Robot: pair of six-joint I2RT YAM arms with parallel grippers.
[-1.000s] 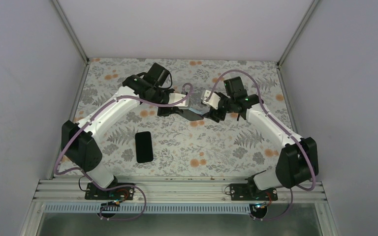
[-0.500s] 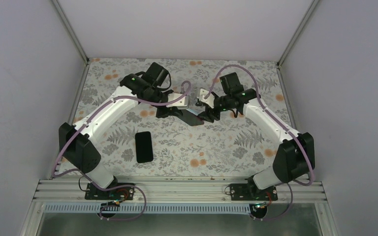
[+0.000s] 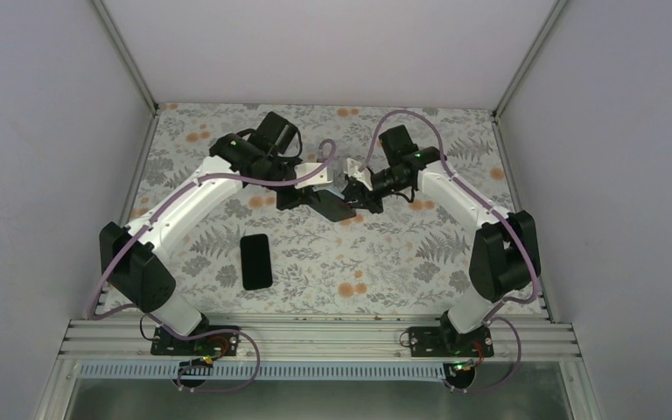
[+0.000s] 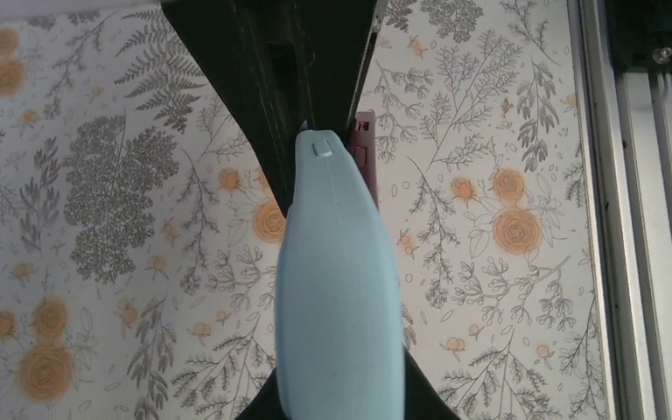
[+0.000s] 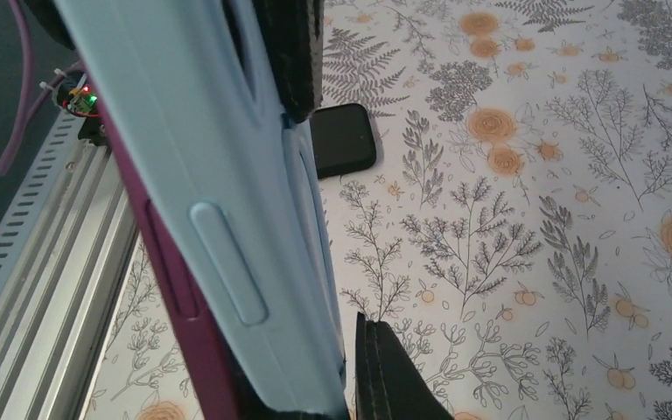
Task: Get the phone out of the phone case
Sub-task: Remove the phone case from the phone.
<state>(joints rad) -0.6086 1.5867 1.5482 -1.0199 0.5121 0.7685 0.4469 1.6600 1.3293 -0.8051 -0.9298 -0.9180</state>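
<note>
Up over mid-table, the pale blue phone case [image 4: 339, 289] is pinched edge-on by the left gripper [image 4: 315, 131]. A maroon layer [image 5: 171, 289] is half hidden behind it. The right gripper [image 3: 359, 194] is crowded in by the pale blue case, and whether it grips anything cannot be told. A black phone [image 3: 255, 261] is seen lying flat, well apart.
</note>
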